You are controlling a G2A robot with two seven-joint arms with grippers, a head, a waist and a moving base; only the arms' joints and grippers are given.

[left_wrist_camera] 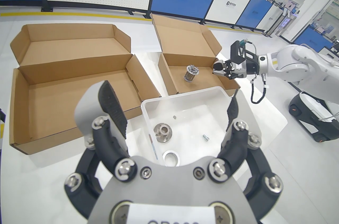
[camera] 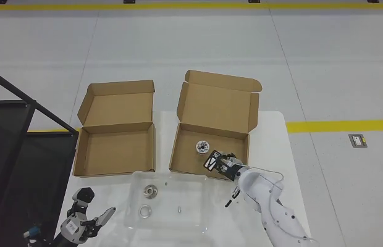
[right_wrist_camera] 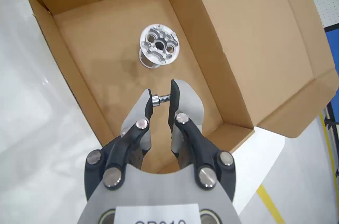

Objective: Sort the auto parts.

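My right gripper (right_wrist_camera: 162, 97) is shut on a small silver bolt (right_wrist_camera: 159, 98), held crosswise between its pads above the right cardboard box (right_wrist_camera: 111, 23). A round metal spool-like part (right_wrist_camera: 158, 46) stands on that box's floor, also seen from above (camera: 202, 146). The clear plastic tray (left_wrist_camera: 185, 99) holds a flanged metal hub (left_wrist_camera: 163, 132), a metal ring (left_wrist_camera: 171, 157) and a small bolt (left_wrist_camera: 205, 137). My left gripper (left_wrist_camera: 169, 108) hangs open above the table near the tray's near-left corner, with nothing between its fingers. In the top view it sits at the lower left (camera: 92, 213).
The left cardboard box (camera: 116, 148) stands open with nothing in it. Both boxes have their lids folded up at the back. A black frame (camera: 25, 160) stands left of the table. The table's right edge (camera: 289, 179) is close to my right arm.
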